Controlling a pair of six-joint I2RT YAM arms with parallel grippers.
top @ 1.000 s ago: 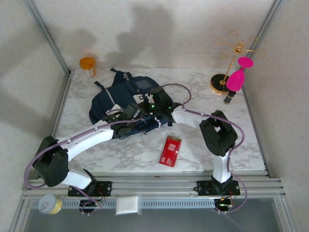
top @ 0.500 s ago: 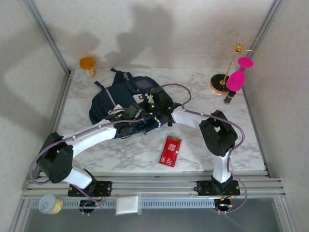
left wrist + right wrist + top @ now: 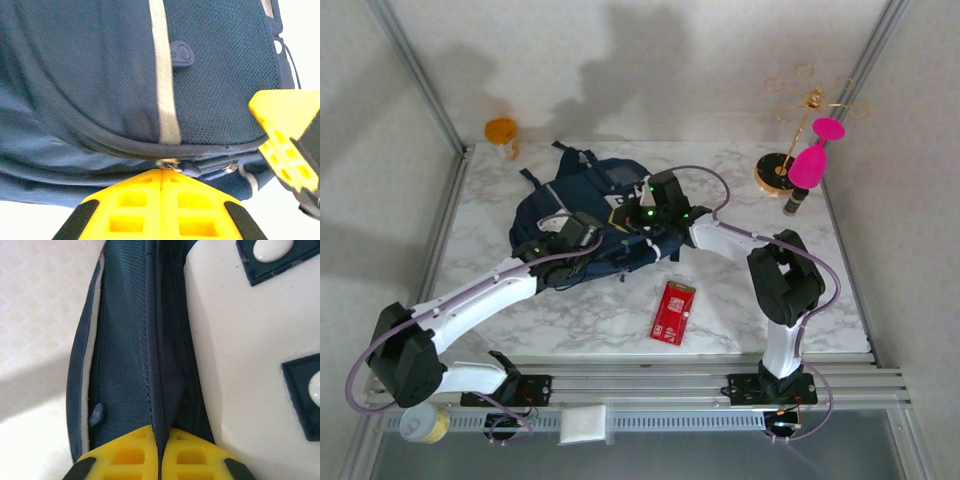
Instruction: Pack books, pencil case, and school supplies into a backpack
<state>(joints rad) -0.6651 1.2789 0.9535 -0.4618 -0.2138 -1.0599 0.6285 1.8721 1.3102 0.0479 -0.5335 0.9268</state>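
1. The backpack (image 3: 585, 195) is lying flat on the counter (image 3: 740, 300), toward the far side, with both arms reaching onto it.
2. The left fingers (image 3: 130, 210) are pressing together at the backpack's near-left edge, and look to be clamping the zip pull (image 3: 175, 165) at their tips.
3. The zip seam (image 3: 100, 145) is running crosswise in front of those tips and curving off to both sides.
4. The right fingers (image 3: 130, 457) are pressing together on a fold of navy fabric on the backpack's right side, and the fold is running straight away from them.
5. Judgement: the zip is being worked. The pull has to travel along the seam, sideways to the left fingers, while the right is anchoring the fabric.
6. The packet (image 3: 672, 312) is lying on bare counter, apart from the backpack on its near side. Its long axis is running near-to-far, slightly tilted, and the right arm is nearer to it.
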